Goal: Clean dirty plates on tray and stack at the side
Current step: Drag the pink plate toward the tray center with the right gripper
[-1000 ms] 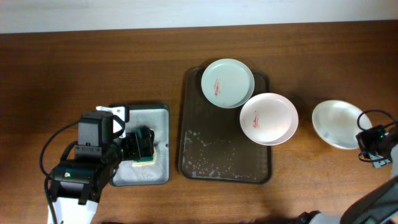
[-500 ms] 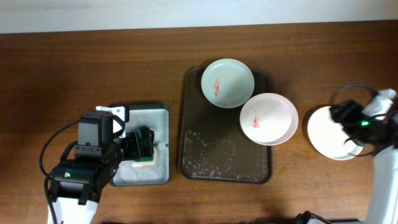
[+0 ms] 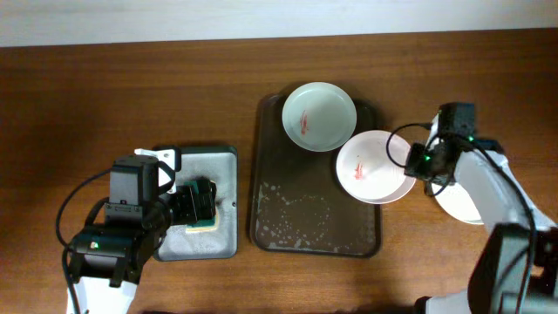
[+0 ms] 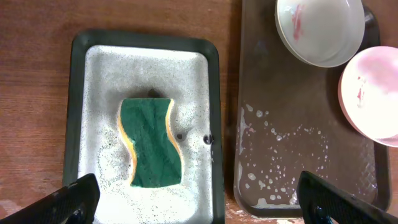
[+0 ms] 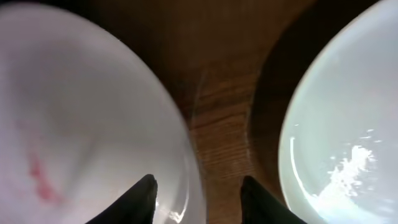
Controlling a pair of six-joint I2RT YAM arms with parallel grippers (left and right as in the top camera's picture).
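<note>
The dark brown tray holds two white plates with red smears: one at its far end and one overhanging its right rim. A plain white plate lies on the table to the right, partly hidden by my right arm. My right gripper is open, its fingers straddling the right rim of the overhanging plate, with the plain plate beside it. My left gripper is open above a green sponge on the grey tray.
The grey metal tray with the sponge sits left of the brown tray. Soapy water droplets cover the brown tray's near half. The table's far edge meets a white wall.
My right arm has swung left from beside the plain plate to the right rim of the smeared plate on the tray. The left arm has not moved.
</note>
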